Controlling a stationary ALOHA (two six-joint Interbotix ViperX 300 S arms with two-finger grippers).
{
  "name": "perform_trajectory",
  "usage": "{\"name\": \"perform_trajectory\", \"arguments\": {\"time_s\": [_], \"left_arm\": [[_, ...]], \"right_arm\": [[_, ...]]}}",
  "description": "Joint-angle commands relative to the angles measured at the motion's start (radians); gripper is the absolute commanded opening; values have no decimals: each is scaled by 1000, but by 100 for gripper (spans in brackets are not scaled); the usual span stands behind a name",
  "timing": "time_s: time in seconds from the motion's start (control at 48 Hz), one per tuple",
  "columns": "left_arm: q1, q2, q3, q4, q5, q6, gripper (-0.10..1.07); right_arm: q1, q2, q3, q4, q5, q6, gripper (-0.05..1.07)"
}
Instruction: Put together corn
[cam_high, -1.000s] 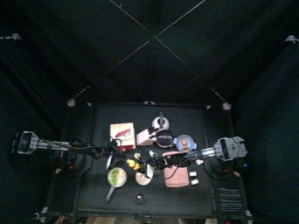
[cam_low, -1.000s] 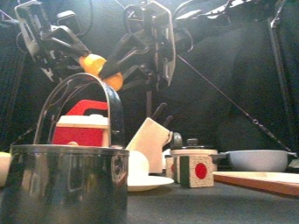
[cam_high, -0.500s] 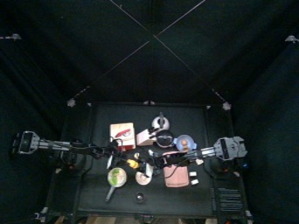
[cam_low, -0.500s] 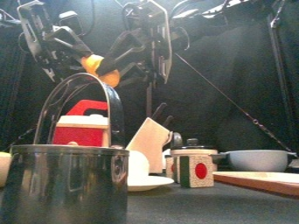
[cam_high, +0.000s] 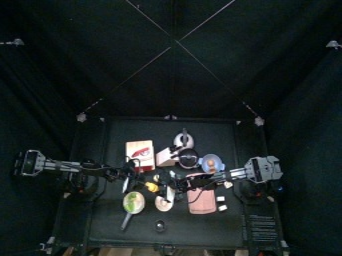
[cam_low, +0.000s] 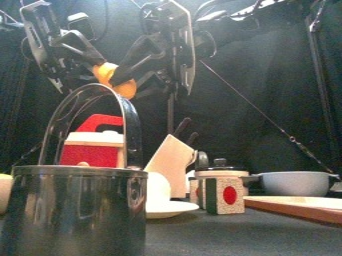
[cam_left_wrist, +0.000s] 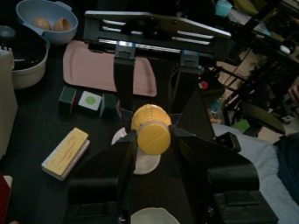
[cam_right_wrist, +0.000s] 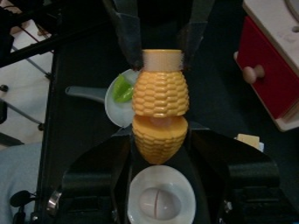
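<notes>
Both arms raised upper left of front view. Left gripper (cam_left_wrist: 153, 144) clamps corn half (cam_left_wrist: 152, 129); right gripper (cam_right_wrist: 159, 140) clamps other corn piece (cam_right_wrist: 160, 94). Halves nearly meet mid-air. Risk: slight misalignment, joint jams or piece slips out.

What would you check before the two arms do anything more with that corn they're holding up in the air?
1. Left gripper shut on its corn piece: ok.
2. Right gripper shut on its corn piece: ok.
3. The two pieces meet end to end: not yet in the right wrist view.
4. Pieces fully pushed together: not yet.
5. Corn held clear above the pan and white plate: ok.
</notes>
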Motion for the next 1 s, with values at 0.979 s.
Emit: {"name": "perform_trajectory", "arguments": {"time_s": [0.979], "left_arm": [[-2, 0, -28, -3, -8, 0, 68]], "right_arm": [[-25, -15, -58, -48, -6, -2, 65]]}}
